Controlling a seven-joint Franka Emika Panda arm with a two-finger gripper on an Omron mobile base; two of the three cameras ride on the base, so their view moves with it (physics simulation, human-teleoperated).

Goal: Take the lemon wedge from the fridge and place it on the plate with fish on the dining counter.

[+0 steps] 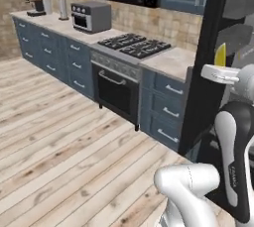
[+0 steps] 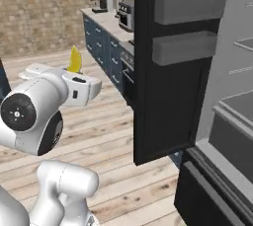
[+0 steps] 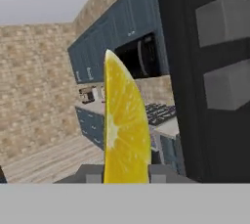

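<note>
Lemon wedge (image 3: 124, 130) gripped, clear of the fridge (image 2: 168, 72).

Hand view: the gripper (image 3: 126, 175) has its fingers nearly closed on the wedge's base, at lower centre, wedge standing upright between them. Left base view: wedge at right edge, above the hand. Right base view: wedge at upper left, fridge door open at centre, shelved interior at right.

Beige kitchen counter (image 1: 171, 61) with toaster oven (image 1: 91, 16), coffee machine (image 1: 35, 3) and paper-towel roll (image 1: 63, 8).
</note>
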